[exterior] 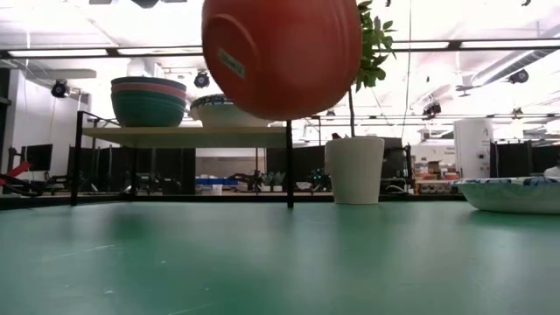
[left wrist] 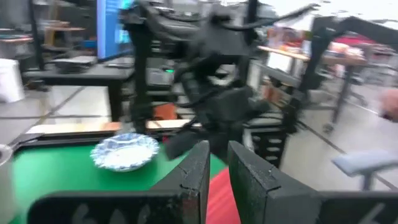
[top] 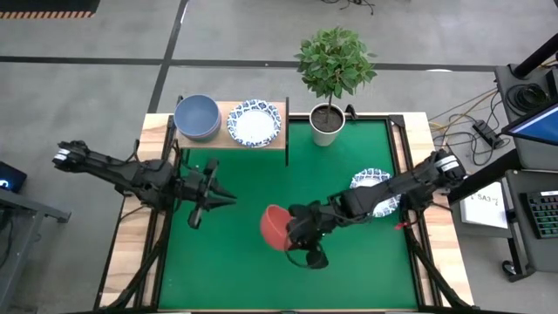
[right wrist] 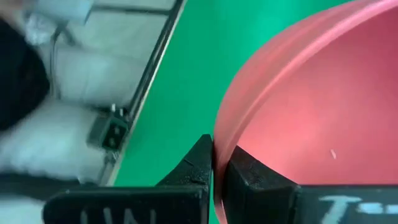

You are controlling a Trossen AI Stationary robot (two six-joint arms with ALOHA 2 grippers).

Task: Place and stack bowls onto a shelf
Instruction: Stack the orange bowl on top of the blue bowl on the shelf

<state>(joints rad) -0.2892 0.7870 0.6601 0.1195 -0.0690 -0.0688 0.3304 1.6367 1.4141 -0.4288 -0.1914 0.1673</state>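
A red bowl (top: 274,227) hangs in my right gripper (top: 293,232) above the table's middle. In the low view the red bowl (exterior: 280,52) is high up, with its underside toward the camera. The shelf (top: 228,142) stands at the far left. It carries a stack topped by a grey-blue bowl (top: 196,116) and, beside the stack, a white blue-rimmed bowl (top: 254,123). In the low view the stack (exterior: 147,101) shows grey-blue, pink and dark green bowls. Another blue-rimmed bowl (top: 368,180) rests on the table at the right. My left gripper (top: 228,197) is shut and empty, left of the red bowl. My right gripper pinches the red bowl's rim (right wrist: 219,140), with one finger (right wrist: 252,177) inside the bowl and the other (right wrist: 196,165) outside. The fingers come slanting down from the table's right. The bowl is lifted clear and tipped on edge, its opening toward the gripper.
A white plant pot (top: 327,124) with a leafy plant stands at the far edge, right of the shelf. My right arm (top: 392,187) reaches over the blue-rimmed bowl on the table. Bare green tabletop (top: 244,275) lies along the near side.
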